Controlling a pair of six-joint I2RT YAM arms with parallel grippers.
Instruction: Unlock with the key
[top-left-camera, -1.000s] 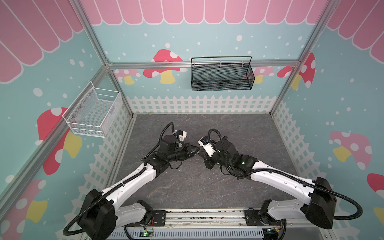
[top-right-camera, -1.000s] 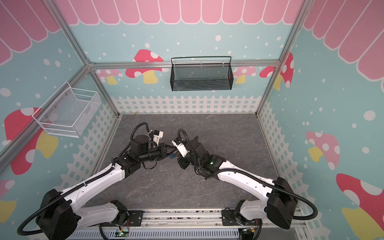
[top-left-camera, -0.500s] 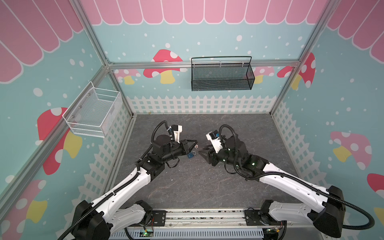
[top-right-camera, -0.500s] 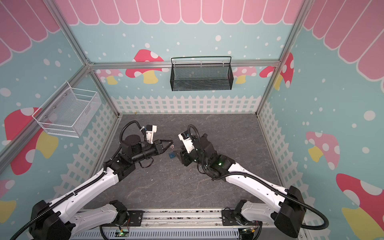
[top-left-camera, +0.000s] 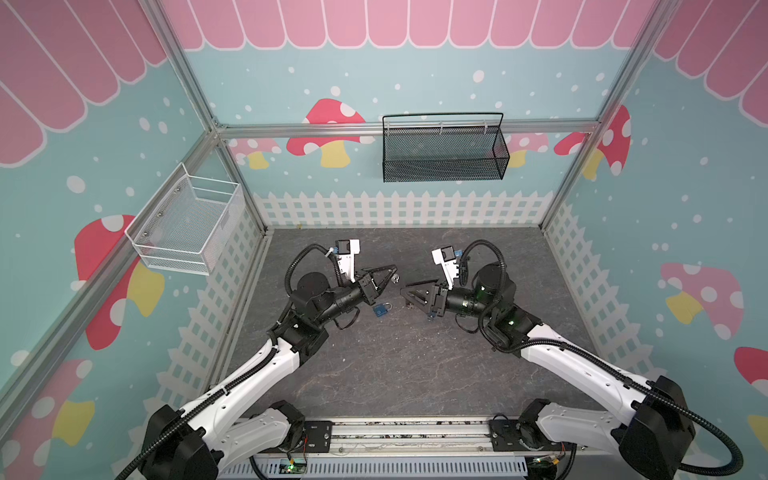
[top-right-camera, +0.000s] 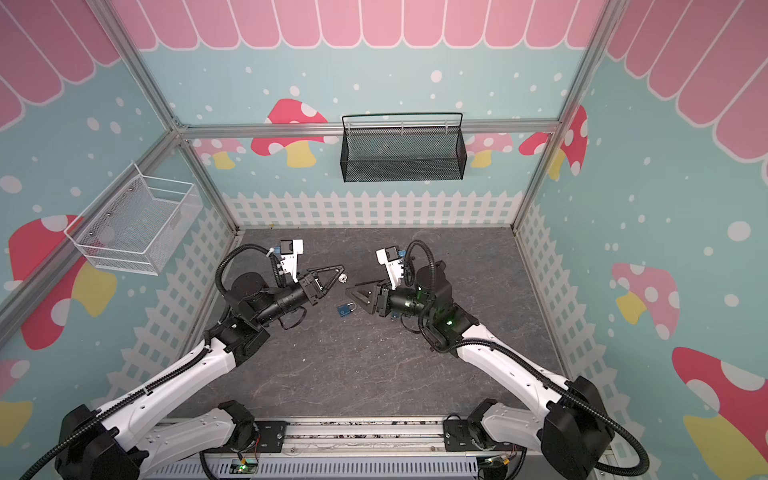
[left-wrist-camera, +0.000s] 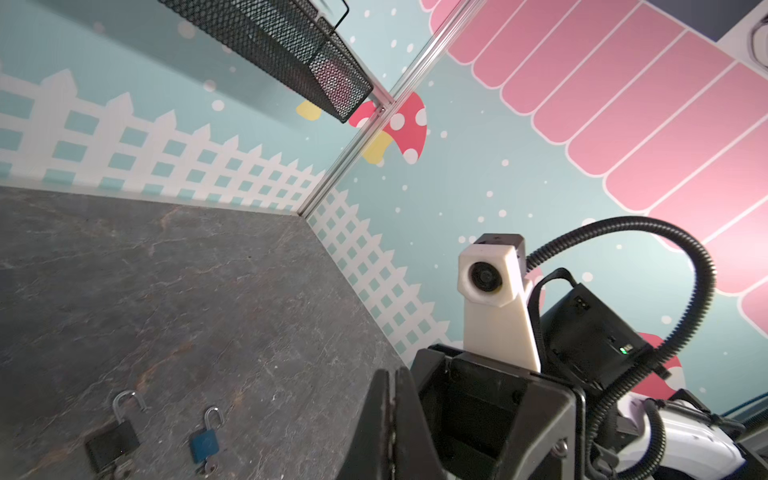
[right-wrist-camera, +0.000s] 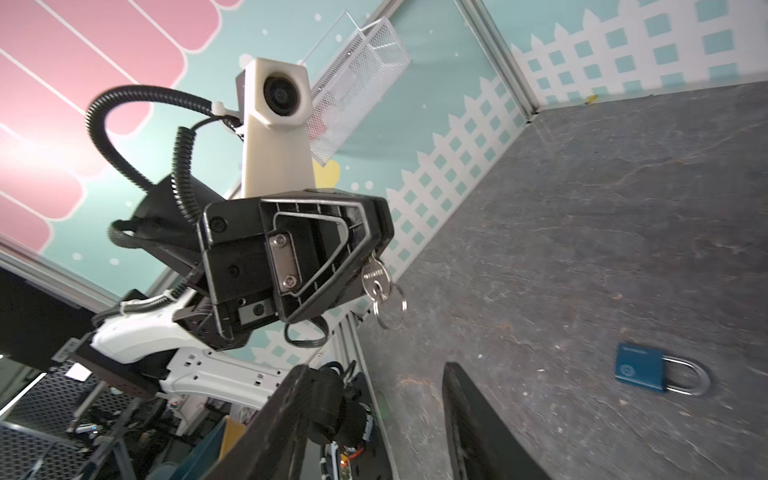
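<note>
Your two claws have drawn apart since a second ago. They met tip to tip over the middle then, and now a clear gap lies between them. The left claw (top-left-camera: 392, 272) has pulled back to its own side. It is clamped on a small silver key (right-wrist-camera: 376, 277) with a split ring hanging from its head, and the key is held clear of the surface.

The right claw (top-left-camera: 406, 296) has also backed off. Its fingers (right-wrist-camera: 465, 415) stand apart with nothing between them.

The rectangular blue padlock (top-left-camera: 381, 310) with a silver shackle showed only as a blue sliver at the meeting tips a second ago. It now lies flat in the open on the dark grey stone-patterned surface (top-left-camera: 395, 365), between the two claws and touching neither. Its shackle end is turned toward the right arm's side.

For writing, the key's head carries a stamped word. The padlock body (right-wrist-camera: 638, 368) bears a round emblem under a short line of text. Neither can be read.
</note>
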